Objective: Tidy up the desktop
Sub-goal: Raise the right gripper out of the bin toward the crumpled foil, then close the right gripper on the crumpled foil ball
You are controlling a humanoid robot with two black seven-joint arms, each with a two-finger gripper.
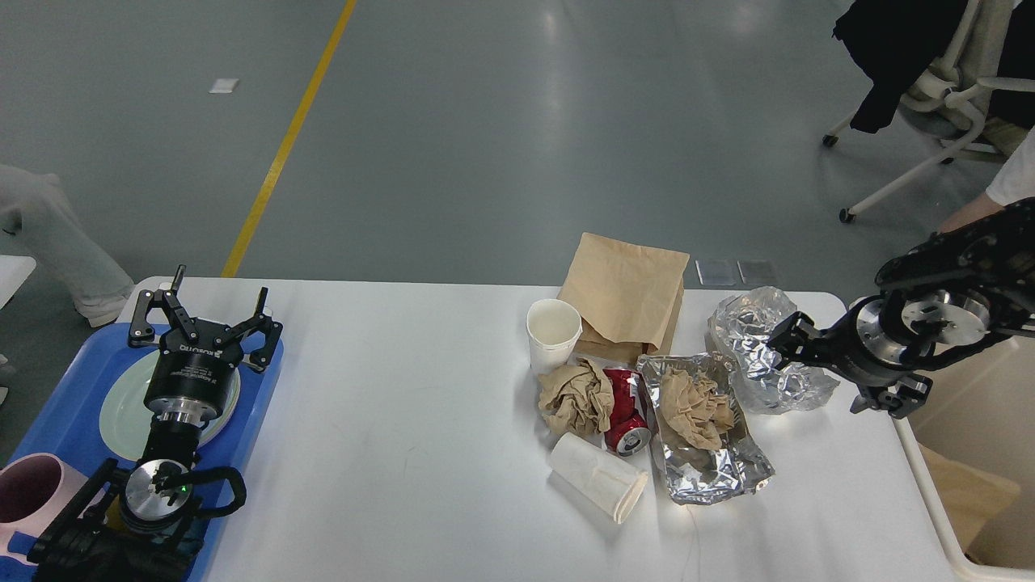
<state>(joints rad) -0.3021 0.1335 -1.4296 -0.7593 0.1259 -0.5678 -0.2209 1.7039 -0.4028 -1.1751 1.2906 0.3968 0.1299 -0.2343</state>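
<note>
The white desktop (pixel 420 453) carries a cluster of litter right of centre: a brown paper bag (pixel 627 291), an upright paper cup (pixel 553 330), a crumpled brown paper wad (pixel 576 396), a red can (pixel 627 411), a tipped paper cup (pixel 598 485), a foil tray (pixel 711 469) holding crumpled paper, and a crumpled foil sheet (pixel 760 364). My right gripper (pixel 788 339) sits low at the foil sheet's right side; its dark fingers are spread wide open. My left gripper (pixel 212 305) stands open above the blue tray, holding nothing.
At the left edge a blue tray (pixel 57 404) holds a pale plate (pixel 117 408) and a pink mug (pixel 28 485). A cream bin (pixel 962 420) with brown paper inside stands off the table's right end. An office chair (pixel 930 97) is behind.
</note>
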